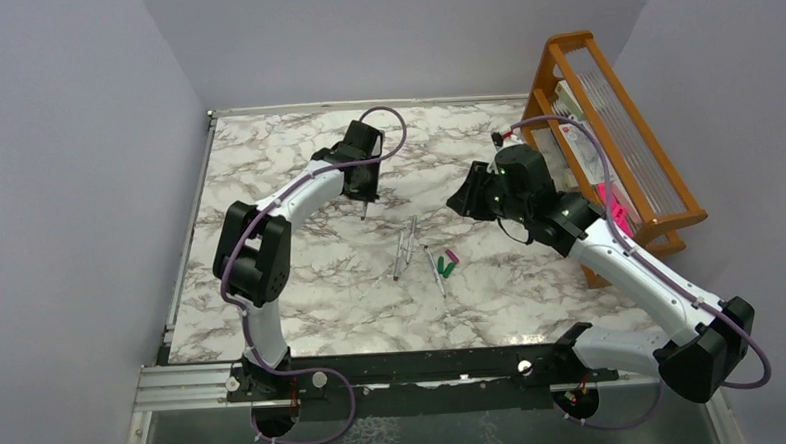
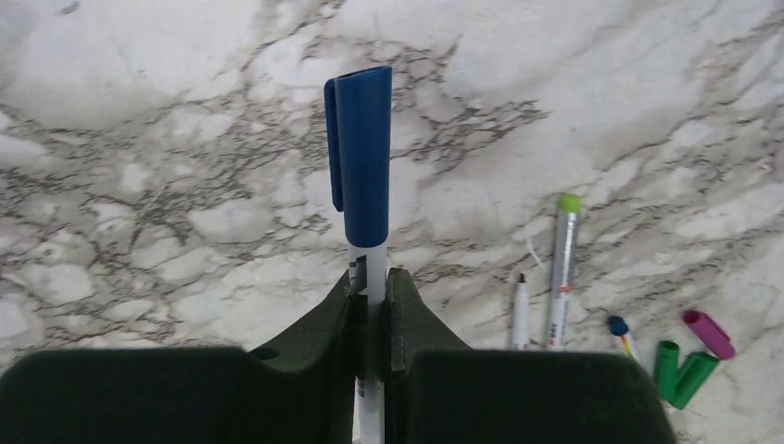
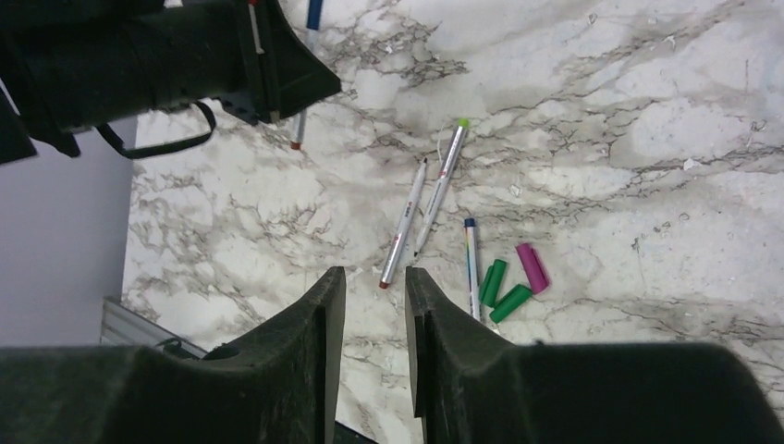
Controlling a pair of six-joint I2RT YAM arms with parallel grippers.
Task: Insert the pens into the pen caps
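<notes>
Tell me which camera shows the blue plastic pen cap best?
Left wrist view: the blue plastic pen cap fills the middle, on the white pen in the left gripper. Right wrist view shows just a sliver; top view, too small to tell.

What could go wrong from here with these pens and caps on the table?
1. The left gripper pinches the blue-capped pen with much of it sticking out past the fingers, so it may pivot or slip when set down.
2. The green caps and pink cap lie bunched beside a pen; the open right gripper may knock neighbours while picking one.
3. The two other pens lie close together, so both might get caught.
</notes>
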